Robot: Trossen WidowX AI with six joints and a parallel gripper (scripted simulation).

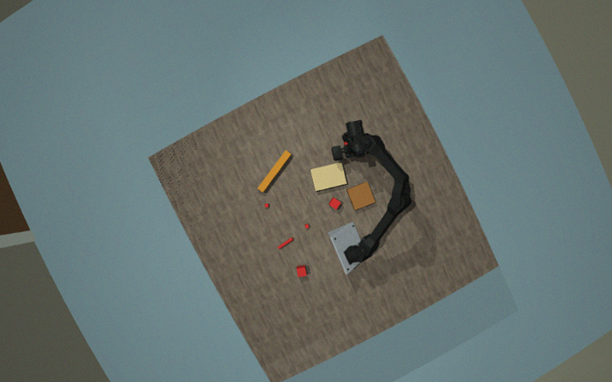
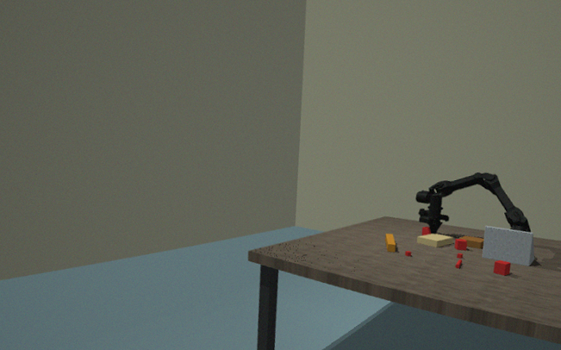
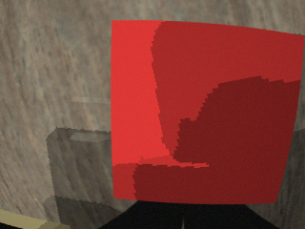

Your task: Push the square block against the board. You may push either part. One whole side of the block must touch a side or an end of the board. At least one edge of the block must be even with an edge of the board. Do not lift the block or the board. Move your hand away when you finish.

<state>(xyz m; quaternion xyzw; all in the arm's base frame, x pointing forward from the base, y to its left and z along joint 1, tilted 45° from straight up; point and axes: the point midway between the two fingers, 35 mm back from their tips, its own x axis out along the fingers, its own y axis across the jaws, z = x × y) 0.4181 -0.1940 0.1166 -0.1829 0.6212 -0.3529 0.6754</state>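
Note:
A large red block with a square top [image 1: 345, 143] [image 2: 426, 230] [image 3: 205, 52] rests on the table behind the pale yellow block, mostly hidden by the arm from above. My gripper [image 2: 433, 230] [image 3: 183, 212] is shut with nothing between its fingers. It is low at the red block's near side in the wrist view; contact cannot be told for sure. A long narrow orange board [image 1: 274, 171] [image 2: 390, 242] lies left of the pale block in the overhead view, well apart from the red block. A flat, nearly square brown block [image 1: 360, 195] [image 2: 473, 242] lies nearer the arm's base.
The pale yellow block [image 1: 327, 176] [image 2: 434, 240] [image 3: 29, 221] stands between the orange board and brown block, with a gap to the red block. Smaller red cubes [image 1: 334, 203] [image 1: 302, 271] and a red rod [image 1: 285, 243] lie nearer the arm's grey base plate [image 1: 341, 233].

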